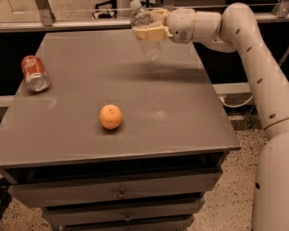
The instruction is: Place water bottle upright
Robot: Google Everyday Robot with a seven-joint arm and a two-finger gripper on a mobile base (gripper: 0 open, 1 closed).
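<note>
The water bottle (145, 35) is a small clear ribbed bottle with a white cap. It hangs in the air over the far middle of the grey table (86, 129), tilted, cap toward the upper left and base pointing down right. My gripper (149, 28) is shut on the bottle's upper body, reaching in from the right on the white arm (241, 37). The bottle's base is well above the tabletop and its shadow lies on the table beneath it.
A red soda can (34, 73) lies on its side near the table's left edge. An orange (111, 116) sits near the table's middle front. Drawers run below the front edge. A railing stands behind the table.
</note>
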